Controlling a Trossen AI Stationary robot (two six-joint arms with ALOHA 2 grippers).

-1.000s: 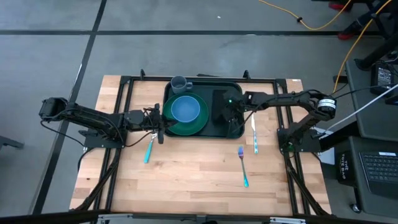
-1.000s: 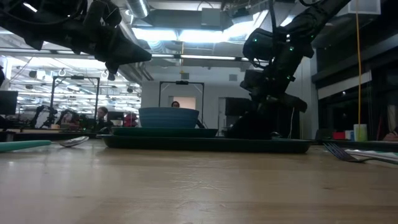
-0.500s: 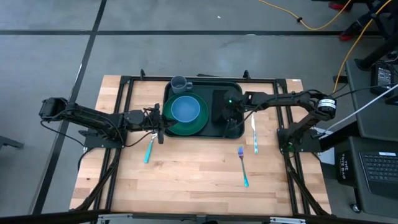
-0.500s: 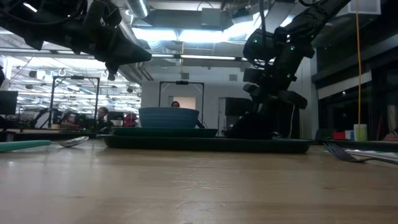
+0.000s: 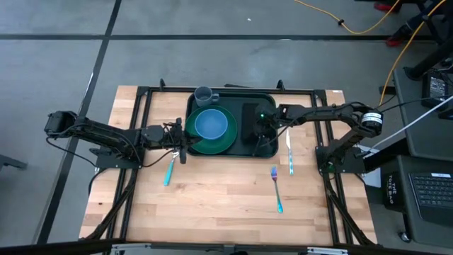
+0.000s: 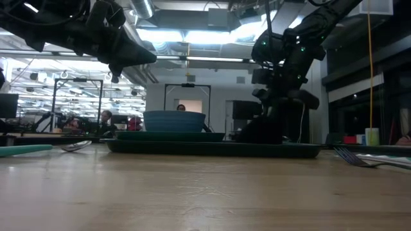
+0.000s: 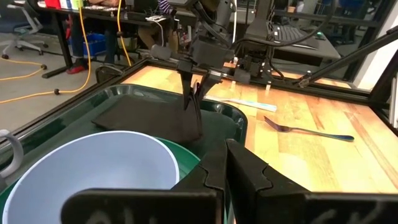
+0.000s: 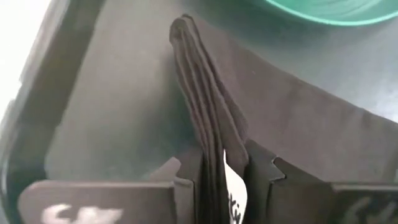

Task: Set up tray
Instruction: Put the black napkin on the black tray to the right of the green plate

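The tray [image 5: 233, 149], a smooth dark green plastic rectangle with rounded corners and a raised rim, is seen at the far middle of the pale wooden-plank counter [image 5: 219, 191], its long axis running from one arm to the other. Directly beneath the right tool [image 5: 264, 129], a flat black napkin [image 7: 149, 116] is pinched up by a soft fold. The left tool [image 5: 182, 139], pressed together and empty, is held just beside the tray's left rim, near a round green plate [image 5: 216, 144] and blue bowl [image 5: 210, 123].

A round green plate [image 5: 221, 142] carries a blue bowl [image 5: 211, 124]. A grey mug [image 5: 204, 95] stands just beside them. A black napkin [image 5: 253, 120] is partly lifted, with a fold standing up. On the wooden counter [image 5: 212, 198] lie a teal spoon [image 5: 169, 170], a fork [image 5: 276, 188] and a knife [image 5: 289, 154].
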